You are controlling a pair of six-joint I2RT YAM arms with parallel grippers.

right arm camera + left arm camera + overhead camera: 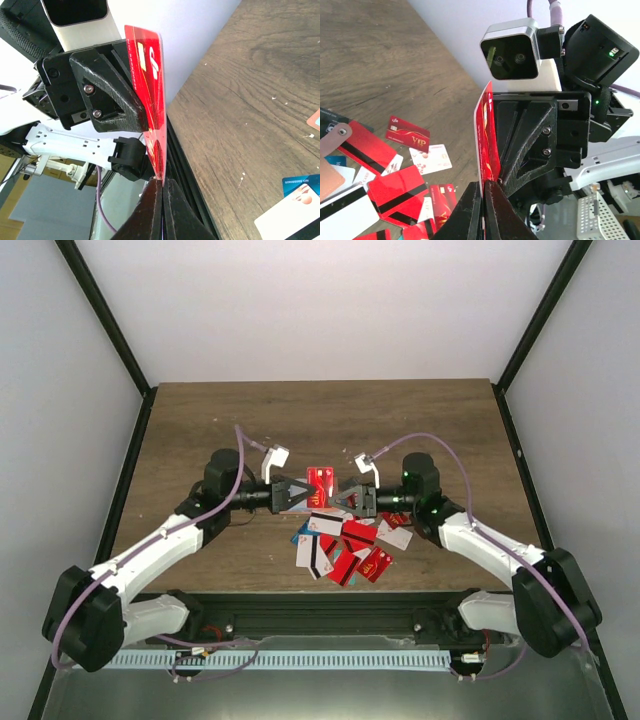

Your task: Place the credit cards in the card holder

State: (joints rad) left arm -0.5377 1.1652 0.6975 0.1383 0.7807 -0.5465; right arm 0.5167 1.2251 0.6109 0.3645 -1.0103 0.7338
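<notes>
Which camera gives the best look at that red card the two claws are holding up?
The right wrist view: the red card is close and large, printed face showing. The left wrist view catches it almost edge-on. The top view shows only a small red rectangle between the left gripper and right gripper.

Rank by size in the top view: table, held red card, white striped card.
Largest: table. Then held red card and white striped card, which look alike; the held one sits nearer the camera, so unranked.
</notes>
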